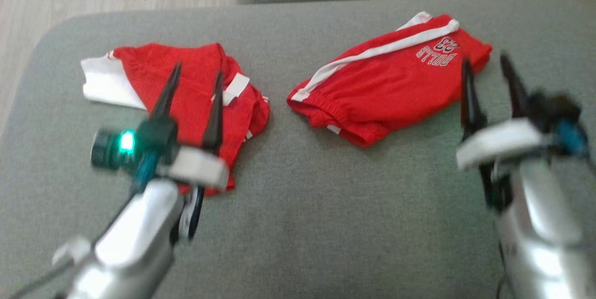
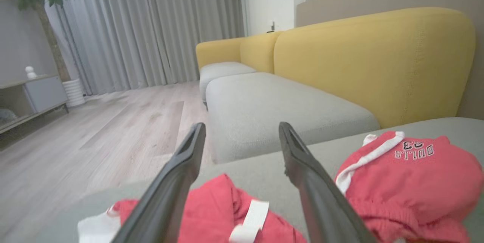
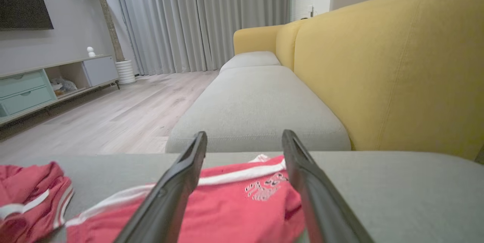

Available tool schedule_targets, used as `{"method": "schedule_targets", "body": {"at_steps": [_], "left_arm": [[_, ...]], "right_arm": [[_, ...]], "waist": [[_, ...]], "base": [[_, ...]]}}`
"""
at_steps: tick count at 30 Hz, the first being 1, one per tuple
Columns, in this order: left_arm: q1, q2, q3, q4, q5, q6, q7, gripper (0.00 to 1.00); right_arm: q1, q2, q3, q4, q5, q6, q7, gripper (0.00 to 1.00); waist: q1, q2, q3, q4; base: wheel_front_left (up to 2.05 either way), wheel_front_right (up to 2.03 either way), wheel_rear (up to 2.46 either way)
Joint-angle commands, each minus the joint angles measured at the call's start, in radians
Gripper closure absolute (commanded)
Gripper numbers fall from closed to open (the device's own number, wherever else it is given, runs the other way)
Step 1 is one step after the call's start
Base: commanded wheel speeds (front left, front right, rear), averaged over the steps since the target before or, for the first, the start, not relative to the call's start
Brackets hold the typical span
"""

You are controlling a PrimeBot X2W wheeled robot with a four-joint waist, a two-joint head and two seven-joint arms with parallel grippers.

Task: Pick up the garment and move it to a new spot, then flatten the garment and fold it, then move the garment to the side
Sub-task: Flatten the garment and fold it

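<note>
On the grey seat (image 1: 302, 196), the crumpled red jersey (image 1: 144, 68) lies at the left, with a white flap poking out at its left edge and white trim showing in its folds. The left gripper (image 1: 198, 70) hangs over the jersey with its fingers spread wide and pointing away from the robot, and nothing is pinched between them. In the left wrist view the gripper (image 2: 242, 125) has its tips above the red cloth (image 2: 211, 205), and whether they touch it cannot be told. Across a bare strip of seat, the red shorts (image 1: 396, 80) lie flatter. They have a white side stripe and white lettering near the far end, and the waistband faces the jersey. The right gripper (image 1: 485, 60) is at the shorts' right end, also spread wide and holding nothing. In the right wrist view its fingers (image 3: 181, 175) straddle the lettering on the shorts (image 3: 242, 205). A yellow backrest (image 2: 378, 57) rises behind the seat.
</note>
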Motion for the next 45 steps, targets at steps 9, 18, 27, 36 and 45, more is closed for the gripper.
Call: {"method": "schedule_targets", "body": {"at_steps": [9, 18, 27, 36, 45], "left_arm": [[0.259, 0.03, 0.143, -0.12, 0.015, 0.024, -0.005, 0.0], [0.234, 0.0, 0.181, -0.147, 0.074, -0.031, -0.005, 0.0], [0.184, -0.029, 0.214, -0.143, 0.112, -0.077, -0.005, 0.0], [0.152, -0.063, 0.247, -0.133, 0.145, -0.115, -0.005, 0.0], [0.144, -0.081, 0.287, -0.13, 0.174, -0.136, -0.005, 0.0]], "right_arm": [[0.281, 0.02, 0.062, -0.283, 0.045, -0.001, 0.051, 0.0], [0.196, -0.025, -0.017, -0.376, -0.003, -0.001, 0.204, 0.0], [-0.142, -0.081, -0.275, -0.129, -0.155, -0.001, 0.453, 0.0], [-0.324, -0.153, -0.452, 0.171, -0.34, -0.001, 0.521, 0.0], [-0.387, -0.146, -0.476, 0.324, -0.395, -0.001, 0.521, 0.0]], "waist": [[0.0003, -0.0001, -0.041, 0.011], [0.0003, -0.0001, 0.049, 0.065], [0.0003, -0.0001, 0.182, 0.132], [0.0003, -0.0001, 0.257, 0.192], [0.0003, -0.0001, 0.287, 0.203]], "base": [[0.0, 0.0, 0.0], [0.0, 0.0, 0.0], [0.0, 0.0, 0.0], [0.0, 0.0, 0.0], [0.0, 0.0, 0.0]]}}
